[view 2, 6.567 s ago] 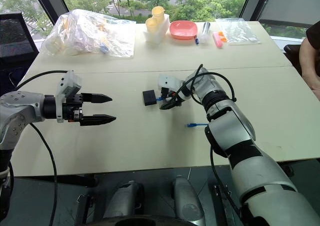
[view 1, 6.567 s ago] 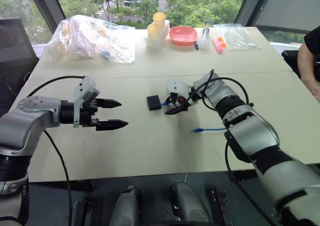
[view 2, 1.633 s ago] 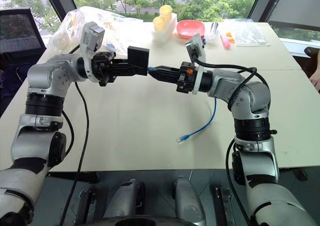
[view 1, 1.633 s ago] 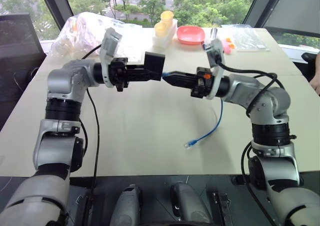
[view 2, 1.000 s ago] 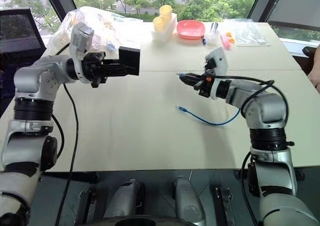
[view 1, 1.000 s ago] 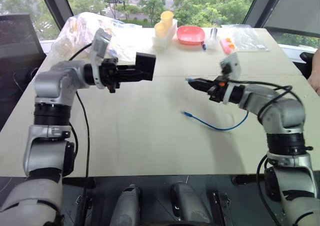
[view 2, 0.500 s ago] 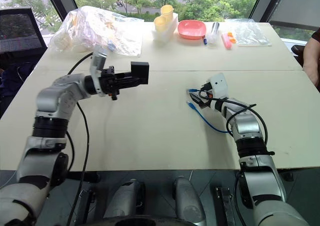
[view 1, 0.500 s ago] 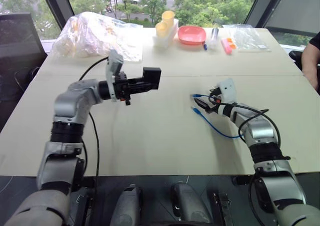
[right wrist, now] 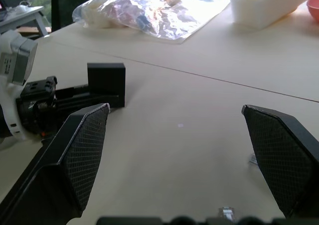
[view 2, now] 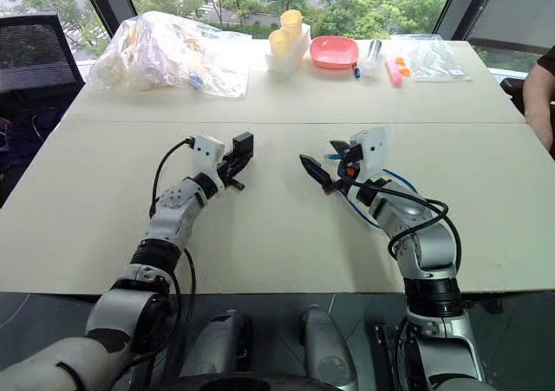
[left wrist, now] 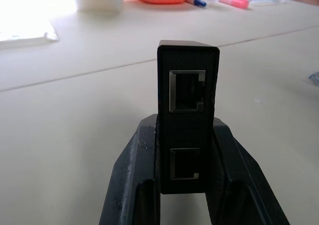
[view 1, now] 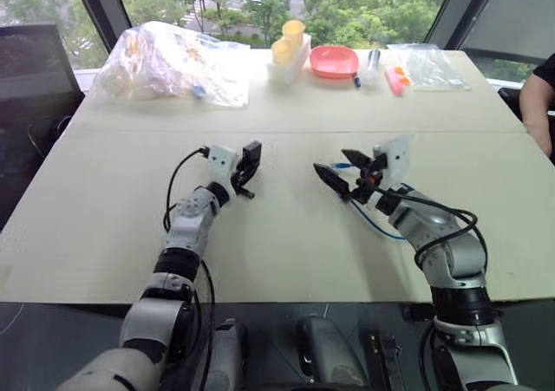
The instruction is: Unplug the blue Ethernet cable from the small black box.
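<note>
Small black box [left wrist: 188,120]: matte, upright between left gripper [view 1: 249,170] fingers, two empty ports facing outward, just above table. Blue Ethernet cable [view 2: 351,207]: unplugged, thin, looped on table beneath right arm, apart from box.

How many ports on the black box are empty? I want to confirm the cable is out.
2 on the small black box, held on edge: one high on the facing side, one lower between the left gripper fingers. Other sides are hidden.

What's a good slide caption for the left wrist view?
Left end effector clamps the small black box, both ports empty, above the table.
</note>
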